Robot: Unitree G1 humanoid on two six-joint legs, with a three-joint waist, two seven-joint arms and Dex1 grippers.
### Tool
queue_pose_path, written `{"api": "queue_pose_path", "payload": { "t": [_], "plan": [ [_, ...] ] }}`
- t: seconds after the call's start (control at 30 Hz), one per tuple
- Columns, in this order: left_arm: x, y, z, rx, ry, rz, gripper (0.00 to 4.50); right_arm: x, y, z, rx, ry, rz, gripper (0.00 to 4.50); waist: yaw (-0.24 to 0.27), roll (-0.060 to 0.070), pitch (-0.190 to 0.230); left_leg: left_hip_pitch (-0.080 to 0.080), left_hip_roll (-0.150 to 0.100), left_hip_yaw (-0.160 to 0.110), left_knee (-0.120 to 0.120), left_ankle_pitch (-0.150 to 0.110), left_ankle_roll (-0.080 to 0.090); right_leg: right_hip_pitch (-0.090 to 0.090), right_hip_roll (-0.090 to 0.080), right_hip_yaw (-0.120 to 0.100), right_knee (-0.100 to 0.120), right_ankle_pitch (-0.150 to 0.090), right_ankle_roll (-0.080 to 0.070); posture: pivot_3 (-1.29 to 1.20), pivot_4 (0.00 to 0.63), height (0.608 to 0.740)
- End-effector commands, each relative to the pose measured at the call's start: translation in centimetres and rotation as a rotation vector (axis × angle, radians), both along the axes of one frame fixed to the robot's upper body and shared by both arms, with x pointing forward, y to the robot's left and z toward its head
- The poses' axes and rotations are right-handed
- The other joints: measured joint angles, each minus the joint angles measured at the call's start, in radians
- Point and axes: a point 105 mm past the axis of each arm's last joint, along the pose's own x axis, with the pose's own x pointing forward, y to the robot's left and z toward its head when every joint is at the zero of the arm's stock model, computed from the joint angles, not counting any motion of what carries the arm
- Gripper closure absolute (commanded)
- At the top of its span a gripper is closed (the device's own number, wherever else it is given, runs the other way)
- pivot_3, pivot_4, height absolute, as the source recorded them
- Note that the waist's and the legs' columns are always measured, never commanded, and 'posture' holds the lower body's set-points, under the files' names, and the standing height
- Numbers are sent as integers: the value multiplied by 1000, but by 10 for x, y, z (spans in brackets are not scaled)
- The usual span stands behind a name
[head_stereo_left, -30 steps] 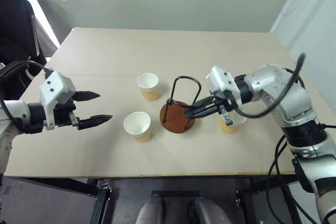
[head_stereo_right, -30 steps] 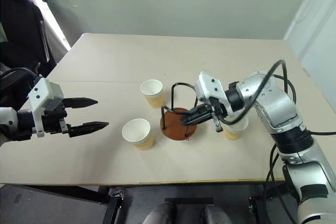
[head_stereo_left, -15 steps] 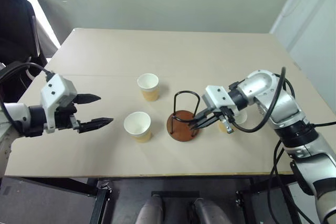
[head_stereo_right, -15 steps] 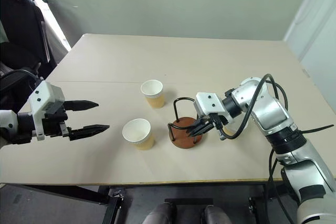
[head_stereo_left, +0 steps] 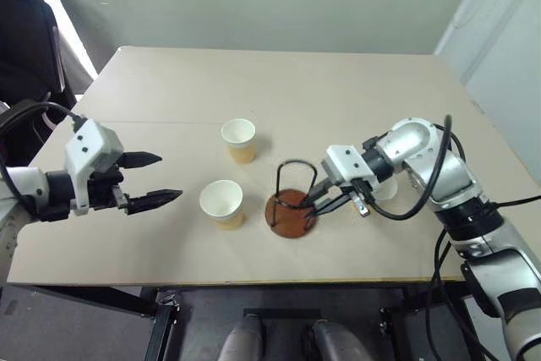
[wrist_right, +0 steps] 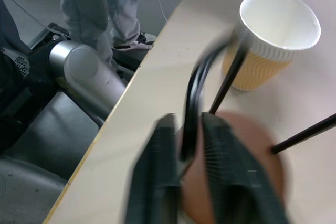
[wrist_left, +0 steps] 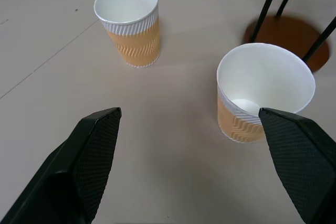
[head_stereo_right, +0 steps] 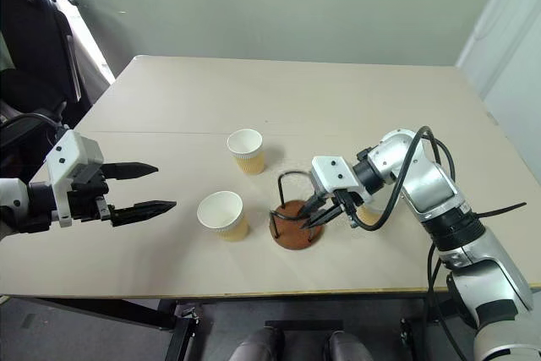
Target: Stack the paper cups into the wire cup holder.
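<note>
Right gripper apparently just parting around wire cup holder loop; release cleanly. Left gripper spread wide, empty.

Paper cups white inside and at the rim, with tan-yellow wavy-ribbed outer walls. Wire cup holder has a reddish-brown disc base and black wire loops. Bench is pale beige. Pincer fingers black, finely textured.
</note>
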Motion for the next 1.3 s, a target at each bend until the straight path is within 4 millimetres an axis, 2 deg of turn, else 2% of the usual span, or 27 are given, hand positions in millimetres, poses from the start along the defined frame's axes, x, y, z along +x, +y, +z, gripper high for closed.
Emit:
{"api": "queue_pose_path", "payload": {
  "t": [0.03, 0.23, 0.37, 0.5, 0.57, 0.6, 0.73, 0.83, 0.97, 1.13, 1.3],
  "plan": [
    [-3, -1, 18, 26, -65, -5, 0, -1, -1, 5, -19, -39, 21, 2337, 0, 0, 0, 0, 0, 0, 0, 0, 0, 0, 0, 0, 0, 0, 0, 0, 150, 740],
    [-1, 0, 21, 26, -72, -13, 0, 2, -3, 15, -10, -48, 1, 131, 0, 0, 0, 0, 0, 0, 0, 0, 0, 0, 0, 0, 0, 0, 0, 0, 150, 740],
    [0, -3, 31, 24, -83, -62, 0, 2, -12, 43, 28, -95, -23, 34, 3, 0, 0, 0, 0, 0, 0, 0, 0, 0, 0, 0, 0, 0, -1, 0, 150, 740],
    [1, -9, 56, 24, -123, -131, 0, 1, -23, 94, 78, -282, -77, 34, 5, 0, 0, -1, 0, 0, 0, -1, -1, -1, 0, 0, 0, 0, -1, 0, 150, 740],
    [1, -18, 68, 15, -145, -190, 0, 1, -35, 110, 72, -341, -128, 34, 7, 0, 0, -1, 0, 0, -1, -1, -1, -1, 0, 0, 0, -1, -2, 0, 150, 740],
    [0, -29, 72, 10, -156, -245, 0, 1, -46, 113, 43, -368, -164, 34, 8, 0, 0, 0, 0, 0, -1, -1, -1, -1, 0, 0, 0, -1, -2, 0, 150, 740],
    [1, -68, 75, -40, -153, -413, 0, -5, -78, 99, -51, -352, -278, 34, 22, -1, -1, 0, 0, 0, -1, -3, -1, 1, 0, 0, -3, -1, -2, 0, 150, 740],
    [1, -81, 61, -13, -99, -483, 0, -10, -98, 72, -129, -298, -370, 34, 19, -1, 0, 0, 0, 1, -1, -3, -2, 2, 0, 0, -3, -1, -2, 0, 150, 740],
    [1, -84, 41, 60, -35, -511, 0, -8, -113, 38, -210, -276, -480, 34, 3, -1, 0, 1, 2, 3, -1, -2, -2, 2, 1, 1, -1, -2, 1, 0, 150, 740],
    [3, -78, 21, 143, 13, -494, 0, 6, -118, 20, -233, -279, -545, 34, -4, -1, 0, 2, 3, 3, 0, -2, 0, 3, 3, 3, -1, -2, 4, 0, 150, 740],
    [0, -73, 18, 178, 7, -471, 0, 16, -117, 7, -270, -289, -531, 34, -2, -1, 0, 1, 3, 3, 2, -2, 2, 3, 3, 4, -2, -2, 5, 0, 150, 740]
  ]
}}
